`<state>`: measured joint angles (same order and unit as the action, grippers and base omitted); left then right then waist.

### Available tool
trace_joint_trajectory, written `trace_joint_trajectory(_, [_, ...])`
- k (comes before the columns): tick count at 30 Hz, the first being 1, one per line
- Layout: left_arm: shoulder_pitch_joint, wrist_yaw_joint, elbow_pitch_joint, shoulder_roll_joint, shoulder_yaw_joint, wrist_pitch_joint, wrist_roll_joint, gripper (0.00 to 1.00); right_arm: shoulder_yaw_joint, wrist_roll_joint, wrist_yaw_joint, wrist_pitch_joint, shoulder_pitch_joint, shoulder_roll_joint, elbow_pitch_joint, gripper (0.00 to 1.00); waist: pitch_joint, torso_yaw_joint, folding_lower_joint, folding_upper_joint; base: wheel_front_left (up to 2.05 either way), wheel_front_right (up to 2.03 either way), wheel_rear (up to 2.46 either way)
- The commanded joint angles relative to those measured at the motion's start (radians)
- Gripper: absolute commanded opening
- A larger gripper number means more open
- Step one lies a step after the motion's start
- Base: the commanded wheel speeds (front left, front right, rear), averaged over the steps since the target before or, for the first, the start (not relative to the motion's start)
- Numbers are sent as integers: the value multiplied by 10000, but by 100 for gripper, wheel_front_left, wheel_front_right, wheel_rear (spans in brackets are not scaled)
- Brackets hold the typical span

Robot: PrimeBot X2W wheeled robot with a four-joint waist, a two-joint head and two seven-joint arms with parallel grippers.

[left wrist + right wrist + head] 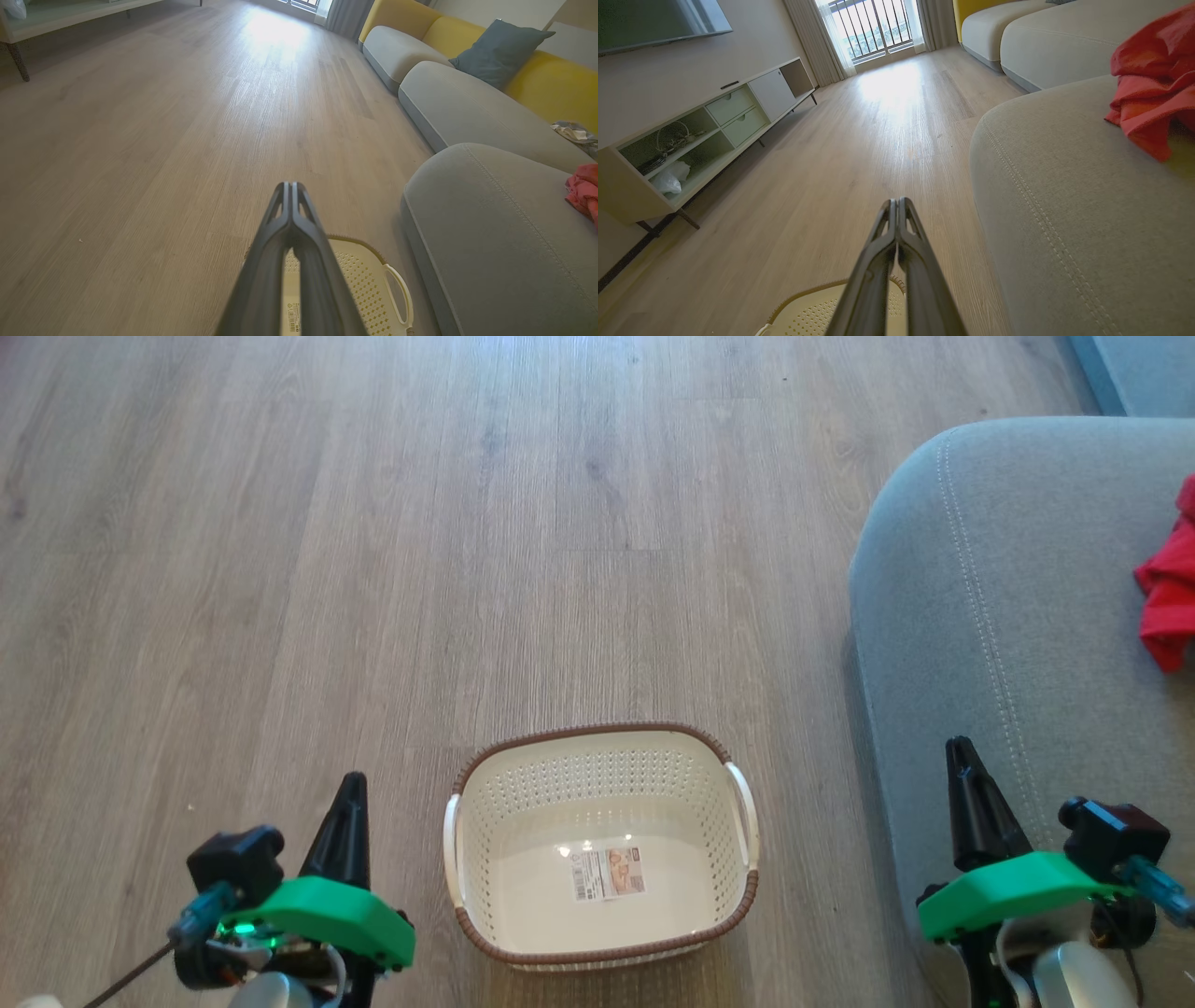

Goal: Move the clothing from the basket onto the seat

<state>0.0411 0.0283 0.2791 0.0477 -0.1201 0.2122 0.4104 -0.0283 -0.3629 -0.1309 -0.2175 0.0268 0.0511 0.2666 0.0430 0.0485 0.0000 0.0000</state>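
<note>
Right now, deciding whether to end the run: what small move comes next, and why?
Probably none, just hold position: the basket holds no garment, red clothing lies on the seat, and the left gripper and right gripper are shut, empty.

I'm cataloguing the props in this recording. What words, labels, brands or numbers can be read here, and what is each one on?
Sticker on the floor of the basket: a barcode and some print, too small to read.
I can make out no other writing.

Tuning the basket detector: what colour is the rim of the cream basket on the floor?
Brown: a braided-look rim on the oval cream perforated plastic basket. It shows best in the head view.
</note>
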Motion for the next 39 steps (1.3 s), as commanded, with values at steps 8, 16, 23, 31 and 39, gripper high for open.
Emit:
trace_joint_trajectory(8, [458, -159, -316, 5, 361, -264, 993, 0, -97, -1063, 0, 306, 409, 25, -308, 0, -29, -35, 0, 0, 0, 0, 0])
trace_joint_trajectory(16, [475, -272, -318, 7, 517, -500, 1862, 0, -150, -1970, 0, 538, 440, 28, -301, 0, -58, -71, 0, 0, 0, 0, 0])
trace_joint_trajectory(23, [489, -371, -319, 8, 654, -707, 2623, 0, -197, -2763, 1, 741, 468, 30, -296, 0, -84, -102, 0, 0, 0, 0, 0])
trace_joint_trajectory(31, [504, -469, -321, 9, 791, -913, 3379, 0, -245, -3551, 1, 945, 495, 30, -290, 0, -109, -133, 0, 0, 0, 0, 0])
trace_joint_trajectory(39, [521, -583, -322, 11, 947, -1150, 4248, 0, -302, -4455, 1, 1180, 526, 31, -283, 0, -139, -169, 0, 0, 0, 0, 0])
